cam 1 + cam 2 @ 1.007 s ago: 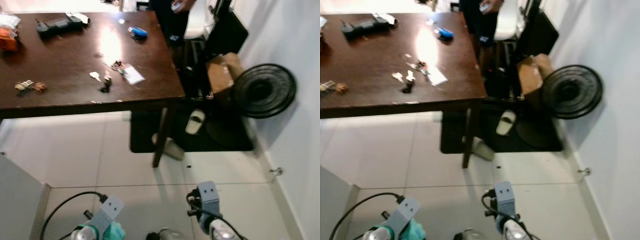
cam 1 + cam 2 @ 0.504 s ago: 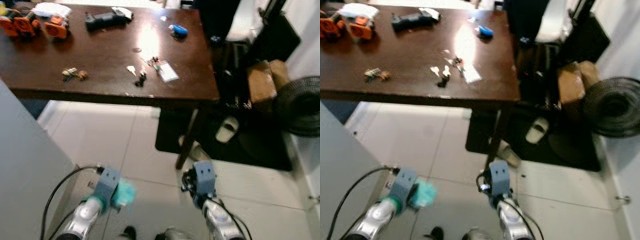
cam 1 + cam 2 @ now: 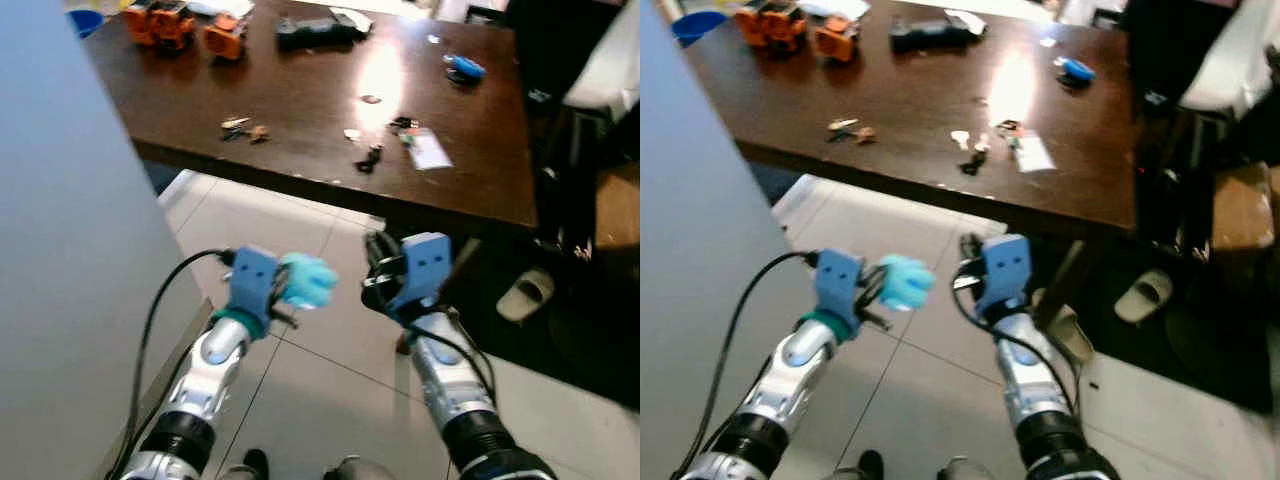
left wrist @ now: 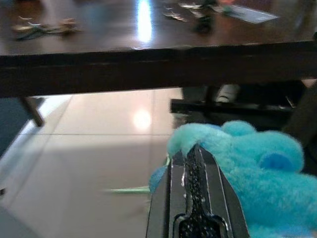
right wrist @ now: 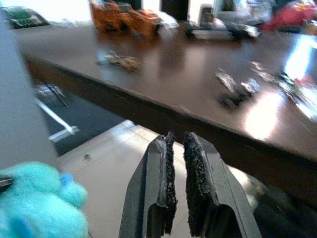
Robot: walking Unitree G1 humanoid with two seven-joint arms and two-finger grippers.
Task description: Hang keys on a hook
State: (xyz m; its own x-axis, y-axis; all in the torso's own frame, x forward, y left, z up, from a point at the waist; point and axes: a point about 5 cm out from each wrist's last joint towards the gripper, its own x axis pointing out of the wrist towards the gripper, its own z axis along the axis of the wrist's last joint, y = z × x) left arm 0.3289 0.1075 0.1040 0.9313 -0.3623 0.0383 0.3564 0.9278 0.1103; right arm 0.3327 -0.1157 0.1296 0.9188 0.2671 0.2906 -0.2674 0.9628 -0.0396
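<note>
Two bunches of keys (image 3: 240,128) and (image 3: 372,157) are seen lying on the dark tabletop (image 3: 300,90), well apart from both grippers. Left gripper (image 4: 197,153) fingers are clamped on a turquoise plush toy (image 3: 306,281). Right gripper (image 5: 176,141) fingers are nearly together, holding nothing.

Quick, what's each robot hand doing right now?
Left gripper: shut on a fluffy blue toy.
Right gripper: shut, holding nothing.
</note>
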